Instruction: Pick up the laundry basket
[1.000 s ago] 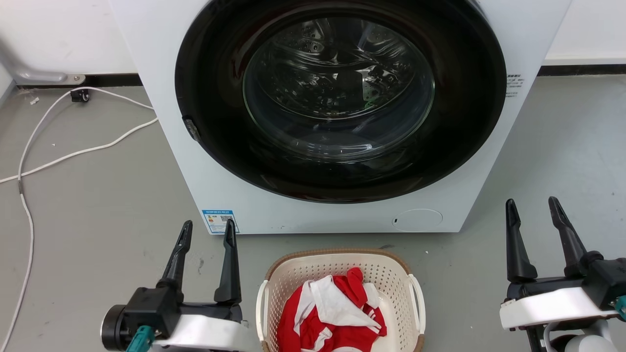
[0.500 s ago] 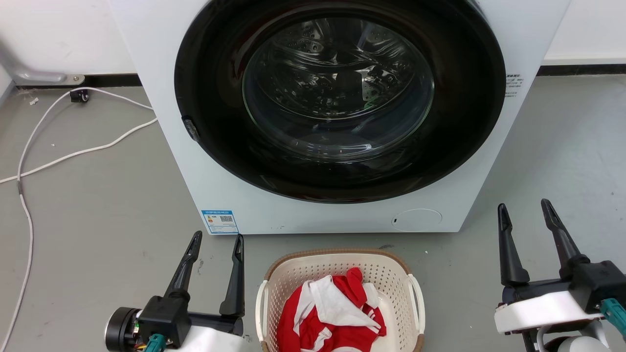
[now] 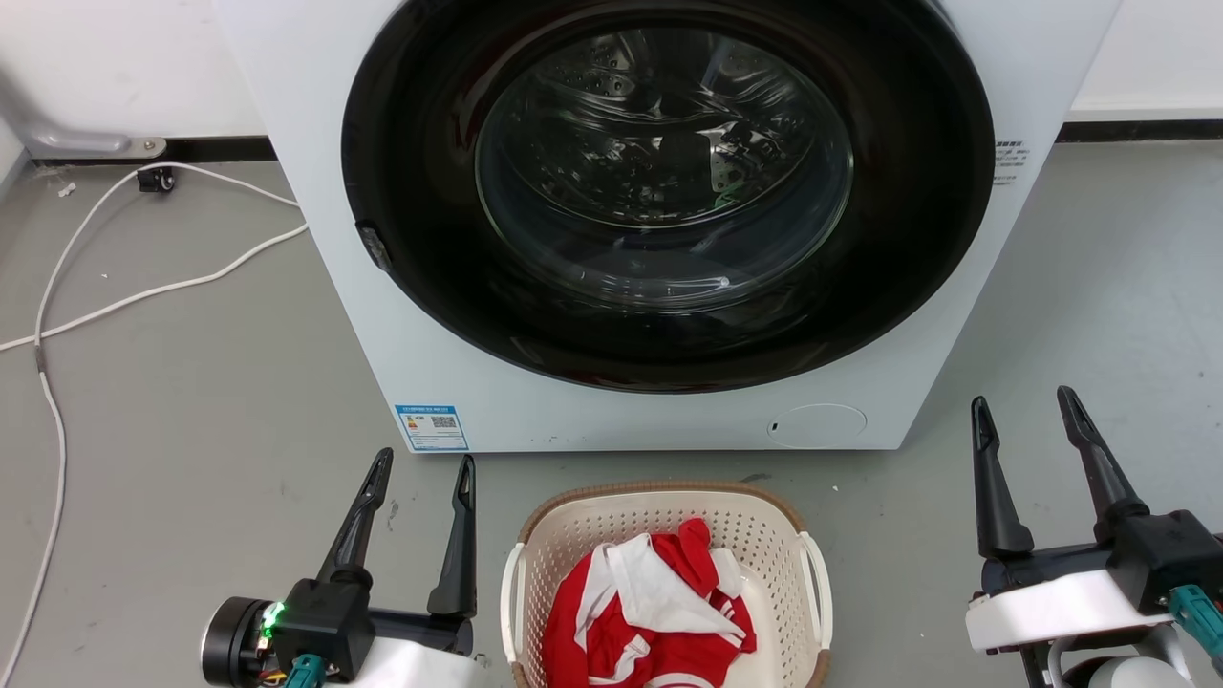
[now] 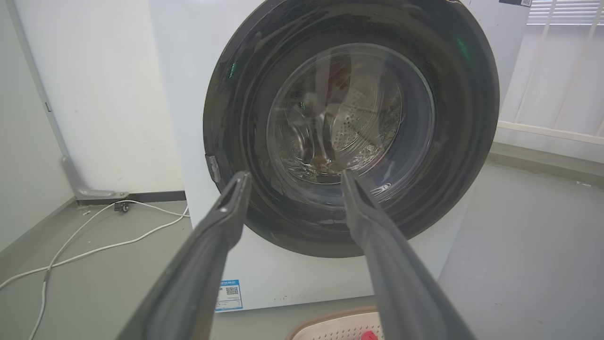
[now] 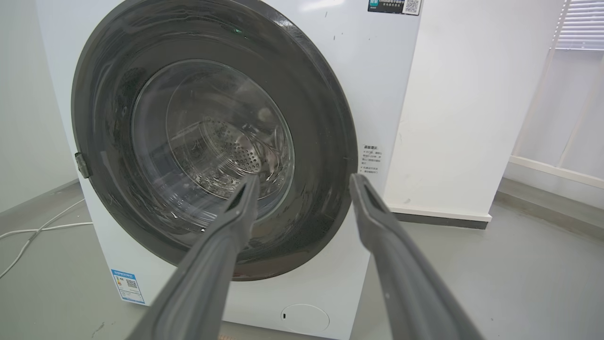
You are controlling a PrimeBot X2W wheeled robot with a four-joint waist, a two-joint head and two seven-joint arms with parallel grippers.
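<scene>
The cream perforated laundry basket (image 3: 764, 540) with a brown rim and white side handles sits on the floor at the bottom middle of the head view, holding red and white clothing (image 3: 650, 612). Its far rim (image 4: 330, 323) peeks in at the bottom of the left wrist view. My left gripper (image 3: 423, 463) stands open just left of the basket, apart from it. My right gripper (image 3: 1024, 406) is open farther off to the basket's right. Both pairs of fingers point toward the washing machine, with nothing between them (image 4: 292, 177) (image 5: 304, 182).
A white front-loading washing machine (image 3: 315, 239) with a shut dark round door (image 3: 401, 143) stands right behind the basket. A white cable (image 3: 143, 296) trails over the grey floor at the left. White walls run behind, with a white block (image 5: 462, 118) right of the machine.
My left gripper has lowered a little. The right gripper has shifted slightly left and back. The head camera has tilted a little.
</scene>
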